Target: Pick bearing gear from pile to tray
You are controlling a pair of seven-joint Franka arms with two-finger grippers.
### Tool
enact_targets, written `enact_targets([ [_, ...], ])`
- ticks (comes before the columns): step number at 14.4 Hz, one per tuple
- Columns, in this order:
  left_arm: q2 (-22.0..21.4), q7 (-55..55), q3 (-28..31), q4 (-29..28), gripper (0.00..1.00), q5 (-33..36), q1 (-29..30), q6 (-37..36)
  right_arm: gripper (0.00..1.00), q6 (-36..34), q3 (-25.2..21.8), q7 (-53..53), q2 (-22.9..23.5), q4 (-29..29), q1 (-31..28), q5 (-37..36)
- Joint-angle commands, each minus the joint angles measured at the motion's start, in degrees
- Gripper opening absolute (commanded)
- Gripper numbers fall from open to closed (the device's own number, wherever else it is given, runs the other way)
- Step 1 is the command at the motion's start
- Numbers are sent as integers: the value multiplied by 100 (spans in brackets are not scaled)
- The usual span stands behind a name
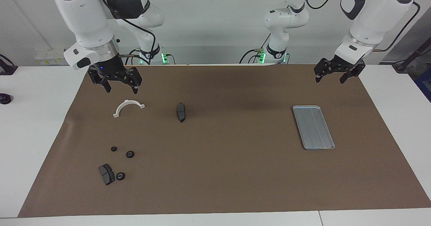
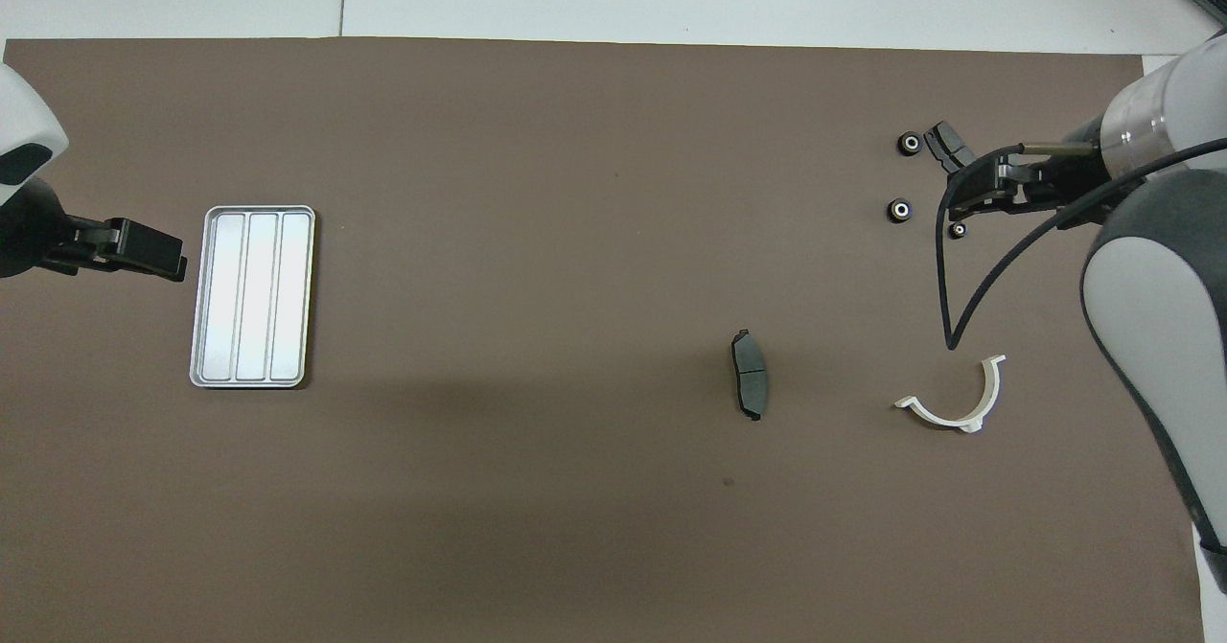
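Note:
The pile lies at the right arm's end of the brown mat: three small black rings (image 1: 130,154) (image 1: 113,149) (image 1: 120,176) and a dark grey curved pad (image 1: 106,174). The rings also show in the overhead view (image 2: 899,210), where the pad (image 2: 944,145) is partly covered. My right gripper (image 1: 119,84) (image 2: 968,193) is open and empty, raised over the mat near the pile. The silver grooved tray (image 1: 313,127) (image 2: 253,296) lies empty toward the left arm's end. My left gripper (image 1: 331,76) (image 2: 153,252) is open and empty, raised beside the tray.
A white half-ring bracket (image 1: 128,107) (image 2: 954,399) lies nearer to the robots than the pile. A second dark grey curved pad (image 1: 181,111) (image 2: 750,386) lies alone near the middle of the mat. White table shows around the mat (image 1: 215,172).

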Motion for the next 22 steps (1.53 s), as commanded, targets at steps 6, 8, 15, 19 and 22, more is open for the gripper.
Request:
enact_targets([
  [6,-79,86,-17,-88,100,-77,69,41,100,180,41,47,-214,-377,-78,180],
  [8,-79,86,-17,-88,100,-77,69,41,100,539,41,-50,-293,-649,-70,207],
  [15,-87,86,-17,-88,100,-77,69,41,100,1804,32,-602,-162,-1836,-438,189],
  [19,-87,86,-17,-88,100,-77,69,41,100,2622,15,-1078,566,-1846,-711,-3],
  [22,-87,86,-17,-96,100,-77,69,41,100,3255,23,-1148,1041,-1846,-825,-425],
])
